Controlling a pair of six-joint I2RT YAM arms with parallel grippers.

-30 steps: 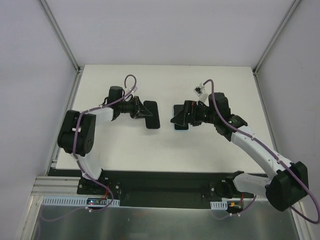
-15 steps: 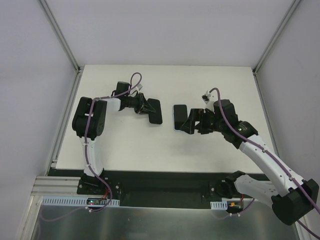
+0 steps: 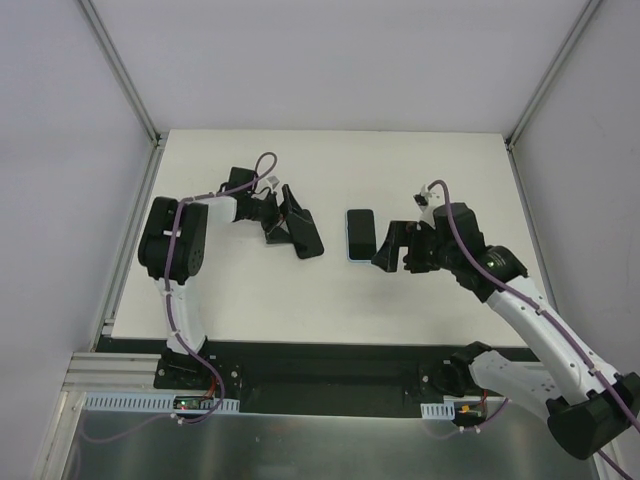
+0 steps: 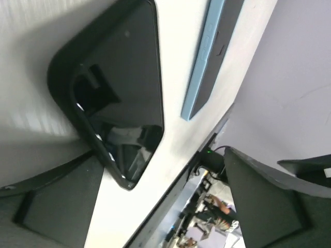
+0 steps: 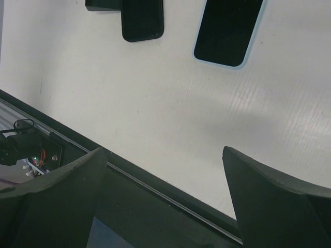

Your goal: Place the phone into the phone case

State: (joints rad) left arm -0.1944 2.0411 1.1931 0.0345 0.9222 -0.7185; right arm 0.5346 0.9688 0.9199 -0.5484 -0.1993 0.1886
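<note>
Glossy black phone point(image 4: 119, 88) looks stiff, slick: pinch its long edges. Close by, the left gripper point(image 4: 163, 155) gapes; the right gripper point(image 5: 164, 151) gapes too, empty.

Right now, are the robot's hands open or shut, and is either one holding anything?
Left gripper: open, gripping nothing.
Right gripper: open, empty.

One phone point(image 3: 360, 233), one phone case point(image 3: 306, 238), one table point(image 3: 260, 300).
</note>
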